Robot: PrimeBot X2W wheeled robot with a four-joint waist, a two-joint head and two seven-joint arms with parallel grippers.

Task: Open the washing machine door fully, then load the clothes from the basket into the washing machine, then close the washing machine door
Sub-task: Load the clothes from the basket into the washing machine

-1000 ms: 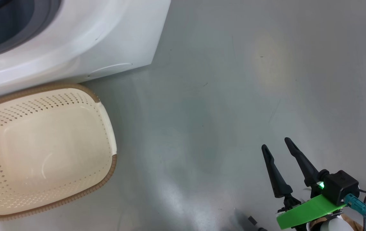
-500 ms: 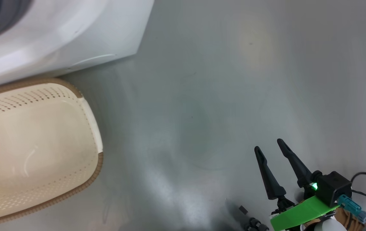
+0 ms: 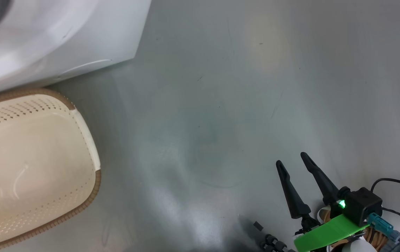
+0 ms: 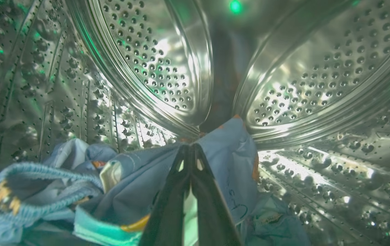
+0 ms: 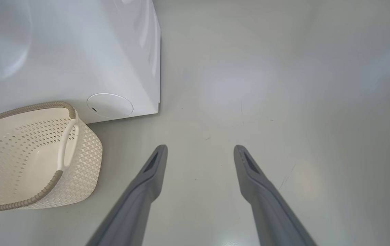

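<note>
The clothes are found inside the washing machine, and there they are, heaped low in the steel drum. Light blue fabric with small orange-brown marks is seen piled to the left, and a ribbed blue cuff is curled at the near left edge. More blue cloth is bunched lower right. And here is the left pincer: its two dark fingers are pressed together. A fold of the light blue cloth is pinched at their tips and drawn up into a peak against the perforated back wall. A green glow is thrown across the shiny metal.

Outside now. The basket is set on the floor, just in front of the machine's white lower front, at the left of the head view. Its cream bottom is in plain view, ringed by perforated sides and the brown woven-look rim. A round white cap is seen low on the machine, just beyond the basket's far right corner.

Well off to the right, the right pincer is held above bare grey floor. Its fingers are spread wide apart, and nothing is gripped between them. A green part is seen at its base.
</note>
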